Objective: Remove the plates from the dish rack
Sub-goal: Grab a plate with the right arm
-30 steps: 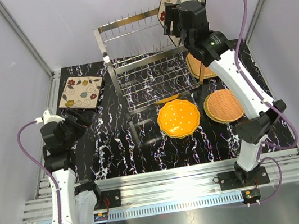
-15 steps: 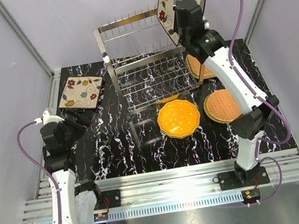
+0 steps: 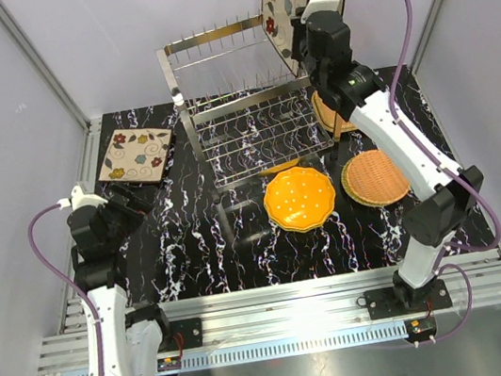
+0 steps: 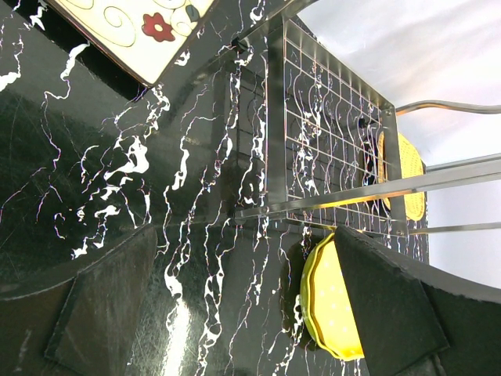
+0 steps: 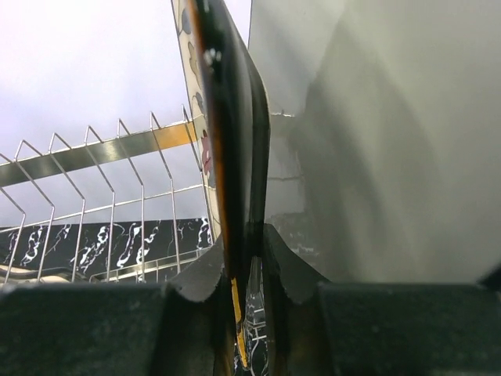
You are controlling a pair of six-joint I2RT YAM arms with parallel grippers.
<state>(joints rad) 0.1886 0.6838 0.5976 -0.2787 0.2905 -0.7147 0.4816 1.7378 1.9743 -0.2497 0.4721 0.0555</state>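
While the right gripper is pinching the dark rim of the upright square plate, I am checking the grip in the right wrist view. The two fingers are pressing on opposite faces, nearly closed, with only the plate's thickness between them. I am judging that an edge grip suits it, since the plate is standing on its side and only the rim is offering anything to catch.

In the overhead view this plate is sitting at the top right of the frame, at the right end of the dish rack and above its upper row of prongs. Lifting it straight up should be bringing it clear of the wires without scraping.

Further out, other plates are lying flat on the table. The orange plate is resting at centre in front of the rack, and a tan woven plate is lying just to its right, both on the right arm's side. A flat square plate is lying at upper left. A yellow sliver is showing at the rack's lower front edge; I cannot tell whether it is in or under the rack.

At the left of the frame the left gripper is hanging wide open over the table, holding nothing and well apart from the rack.
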